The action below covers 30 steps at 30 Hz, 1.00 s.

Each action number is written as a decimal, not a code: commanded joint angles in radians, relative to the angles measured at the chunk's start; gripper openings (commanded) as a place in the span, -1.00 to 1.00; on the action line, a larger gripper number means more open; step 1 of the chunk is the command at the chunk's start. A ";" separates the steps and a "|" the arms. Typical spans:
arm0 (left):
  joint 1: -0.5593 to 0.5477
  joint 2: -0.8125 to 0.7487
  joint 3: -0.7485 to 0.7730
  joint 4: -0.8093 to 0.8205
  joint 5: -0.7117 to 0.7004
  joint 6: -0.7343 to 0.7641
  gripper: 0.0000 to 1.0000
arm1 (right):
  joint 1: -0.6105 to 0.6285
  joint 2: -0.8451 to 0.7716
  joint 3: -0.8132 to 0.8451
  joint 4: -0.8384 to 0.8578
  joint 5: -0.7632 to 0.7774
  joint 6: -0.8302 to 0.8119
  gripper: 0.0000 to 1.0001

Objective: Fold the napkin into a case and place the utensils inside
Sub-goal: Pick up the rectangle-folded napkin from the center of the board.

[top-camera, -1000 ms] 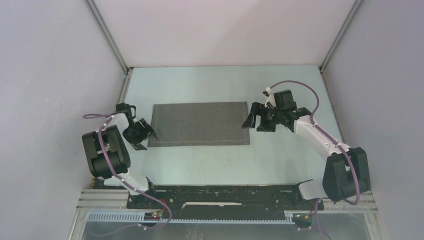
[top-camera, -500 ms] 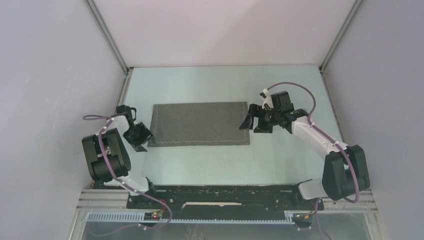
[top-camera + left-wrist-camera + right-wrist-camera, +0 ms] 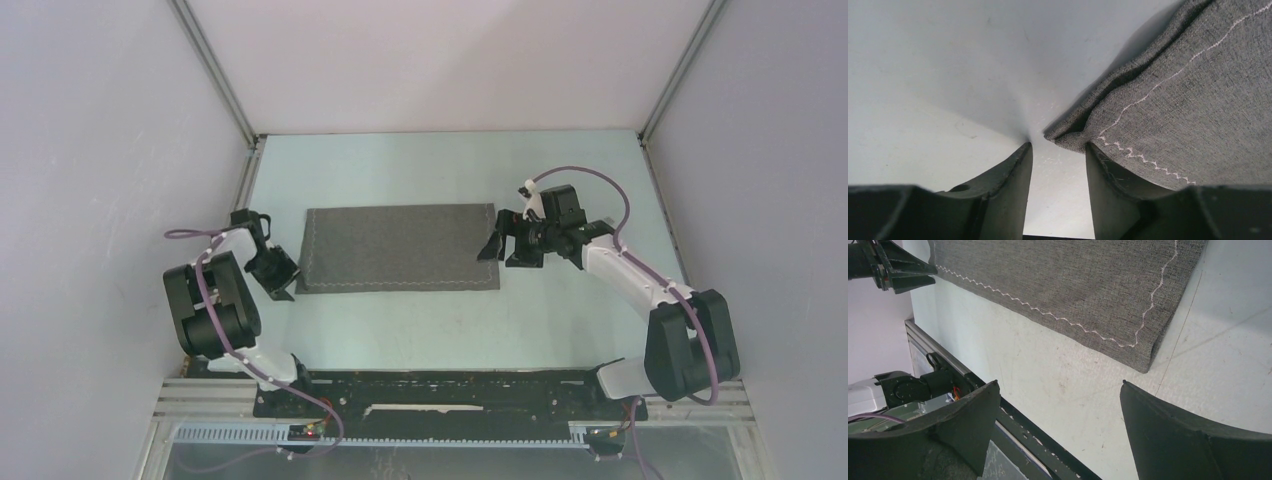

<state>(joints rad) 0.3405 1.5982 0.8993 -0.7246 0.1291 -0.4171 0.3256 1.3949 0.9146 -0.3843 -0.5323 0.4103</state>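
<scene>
Pale table (image 3: 420, 320), grey napkin (image 3: 398, 248); left pincer (image 3: 1058, 148) at corner

The napkin (image 3: 400, 248) is lying on the table (image 3: 450, 325), the left gripper (image 3: 287, 284) sitting at its near-left corner, the right gripper (image 3: 501, 252) beside its right edge.

Our left gripper (image 3: 284, 284) sits low at the near-left corner of the grey woven cloth napkin (image 3: 398, 248). Its fingers (image 3: 1013, 172) stand a narrow gap apart, and the corner lies just ahead of them. Our right gripper (image 3: 502, 249) hangs just beside the napkin's right edge, jaws spread wide, elbow bent.
</scene>
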 commanded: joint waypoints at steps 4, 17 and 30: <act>0.001 0.084 0.070 0.014 -0.031 0.011 -0.21 | 0.007 -0.041 -0.025 0.037 0.004 0.018 0.94; -0.023 0.091 0.028 0.019 0.036 -0.019 -0.95 | 0.029 -0.006 -0.003 -0.027 0.238 0.037 0.78; -0.021 0.030 -0.047 0.005 0.092 -0.045 -1.00 | 0.140 0.409 0.426 -0.316 0.666 0.072 0.30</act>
<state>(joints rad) 0.3271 1.6337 0.9150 -0.6880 0.1684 -0.4377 0.4301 1.7321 1.2053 -0.5793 -0.0086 0.4774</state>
